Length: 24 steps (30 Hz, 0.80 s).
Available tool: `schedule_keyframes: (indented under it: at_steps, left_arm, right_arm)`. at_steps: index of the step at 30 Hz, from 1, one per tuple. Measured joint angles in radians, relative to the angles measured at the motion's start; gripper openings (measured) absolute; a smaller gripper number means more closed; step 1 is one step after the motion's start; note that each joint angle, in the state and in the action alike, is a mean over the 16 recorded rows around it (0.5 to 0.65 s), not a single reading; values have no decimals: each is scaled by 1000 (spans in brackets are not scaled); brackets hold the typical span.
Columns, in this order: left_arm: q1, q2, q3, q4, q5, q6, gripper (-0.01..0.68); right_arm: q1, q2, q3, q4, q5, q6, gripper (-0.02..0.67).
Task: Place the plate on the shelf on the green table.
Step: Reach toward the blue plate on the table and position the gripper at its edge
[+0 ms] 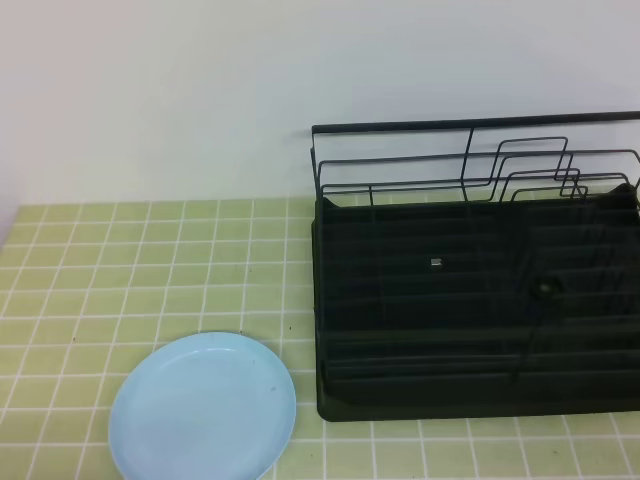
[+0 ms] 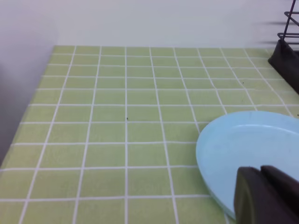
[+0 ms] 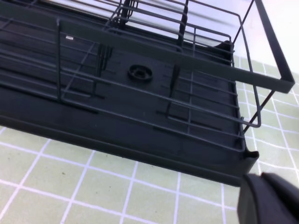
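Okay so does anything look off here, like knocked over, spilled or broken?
Nothing stands out. The plate lies flat on the green table, whole and clean, just left of the dish rack. The rack sits level with its wires straight and nothing in it. No spills show on the tiles.

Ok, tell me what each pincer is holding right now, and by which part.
Nothing is held. The left pincer is shut above the near edge of the plate, which lies flat on the green table. The right pincer is shut beside the shelf.

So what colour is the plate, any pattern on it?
Plain light blue, no pattern. The plate shows best in the exterior high view.
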Motion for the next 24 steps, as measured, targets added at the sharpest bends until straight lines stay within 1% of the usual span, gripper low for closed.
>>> schedule_keyframes:
  at_steps: [8, 13, 20, 24]
  left_arm:
    - [0, 0, 0, -105, -41, -21, -3]
    - [0, 0, 0, -280, -72, -40, -3]
    - [0, 0, 0, -546, -91, -62, -3]
    - [0, 0, 0, -655, -93, -62, -3]
  right_arm:
    - [0, 0, 0, 2, -11, 0, -2]
    - [0, 0, 0, 49, -81, 19, -2]
    - [0, 0, -1, 253, -269, 79, -2]
    - [0, 0, -2, 396, -398, 118, -2]
